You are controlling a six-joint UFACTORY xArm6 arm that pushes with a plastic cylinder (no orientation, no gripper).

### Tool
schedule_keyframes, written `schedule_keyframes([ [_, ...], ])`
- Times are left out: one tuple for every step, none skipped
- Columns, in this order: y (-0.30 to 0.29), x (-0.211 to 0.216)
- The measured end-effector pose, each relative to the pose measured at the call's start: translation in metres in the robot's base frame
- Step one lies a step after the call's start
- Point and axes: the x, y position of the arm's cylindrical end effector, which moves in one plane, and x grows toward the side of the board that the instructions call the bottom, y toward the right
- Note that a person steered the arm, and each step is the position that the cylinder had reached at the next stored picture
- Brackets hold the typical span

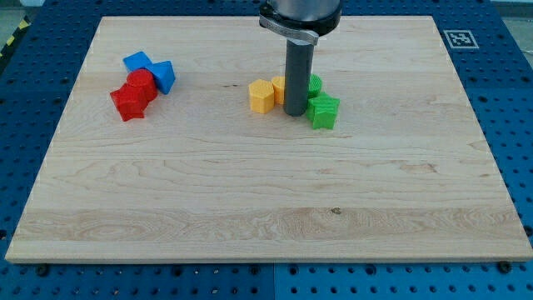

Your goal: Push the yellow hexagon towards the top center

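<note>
Wooden board (266, 225) fills most of the view, sitting on a blue perforated table (25, 100); a fiducial tag (457, 38) is at the board's top-right corner. Lots of open wood: whole bottom half is bare, so is the right side, and a wide strip btwn the two block clusters.

Arm housing (300, 17) enters at the view's top centre, w/ the dark rod dropping straight down. No gripper on this rig, so nothing to open or close; my tip (295, 113) rests on the board in the middle cluster.

Counts: 2 yellow, 2 green, 2 red, 2 blue = 8 blocks.

Middle cluster, just above board centre: yellow hexagon (261, 96) sits just left of my tip, near but whether touching I can't tell. A second yellow block (279, 87) is partly behind the rod, shape unclear, touching the hexagon's right side. Green star (323, 111) is just right of the tip; another green block (315, 83) peeks out behind the rod, above the star.

Left cluster, near the top-left, well apart from the tip: blue block (136, 62) and blue block (163, 76) at top, red cylinder-ish block (141, 83) and red block (127, 103) below, all touching. Room to the board's left edge is modest.
</note>
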Motion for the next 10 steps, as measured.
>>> schedule_keyframes([
  [0.000,0.000],
  [-0.015,0.008],
  [-0.032,0.008],
  [-0.057,0.007],
  [-0.061,0.006],
  [-0.061,-0.007],
  [-0.067,-0.023],
  [-0.076,-0.040],
  [-0.076,-0.069],
  [-0.076,-0.099],
])
